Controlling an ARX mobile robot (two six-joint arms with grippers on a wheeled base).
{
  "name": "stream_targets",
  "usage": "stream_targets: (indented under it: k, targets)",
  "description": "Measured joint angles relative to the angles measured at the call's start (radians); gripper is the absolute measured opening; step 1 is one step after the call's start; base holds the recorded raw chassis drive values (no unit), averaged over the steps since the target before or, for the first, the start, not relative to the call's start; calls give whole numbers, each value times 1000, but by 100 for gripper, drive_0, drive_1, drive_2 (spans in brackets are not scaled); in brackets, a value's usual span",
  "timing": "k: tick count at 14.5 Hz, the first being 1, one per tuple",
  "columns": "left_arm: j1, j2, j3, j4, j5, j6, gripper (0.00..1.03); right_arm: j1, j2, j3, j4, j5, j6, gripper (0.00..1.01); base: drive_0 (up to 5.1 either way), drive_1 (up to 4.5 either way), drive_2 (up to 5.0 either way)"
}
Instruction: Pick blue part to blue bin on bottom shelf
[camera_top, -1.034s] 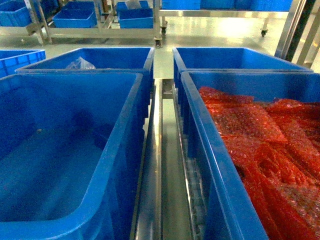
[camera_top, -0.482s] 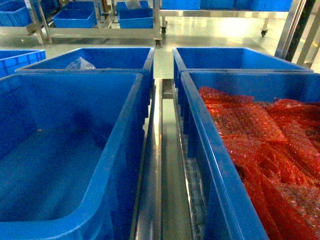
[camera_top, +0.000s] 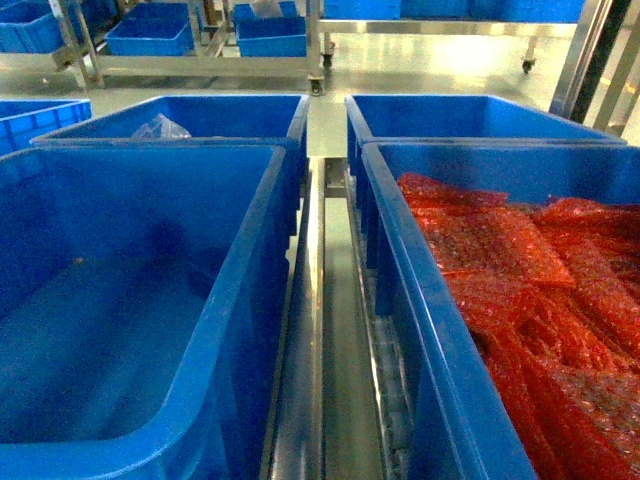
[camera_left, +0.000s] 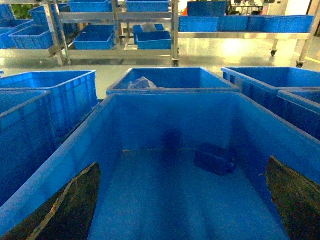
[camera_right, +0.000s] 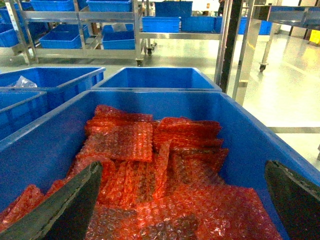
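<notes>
The left hand (camera_left: 182, 200) is spread wide, one dark finger at each lower corner of its wrist view. The right hand (camera_right: 182, 200) is spread wide likewise, holding nothing.

Steel rack (camera_top: 322, 300) between two rows of blue bins, with a roller track along the middle. Near left bin (camera_top: 150, 300) and near right bin (camera_top: 430, 330) directly on it, each under one pair of jaws. Far across the shiny floor (camera_top: 430, 65), bottom shelf (camera_top: 200, 66) carrying more blue bins (camera_top: 150, 35).
</notes>
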Motion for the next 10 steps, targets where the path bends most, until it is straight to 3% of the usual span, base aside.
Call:
stream_targets:
  k: [10]
  targets:
    - [0,0,0,0,0,0,98,0,0,0,0,0,0,98,0,0,0]
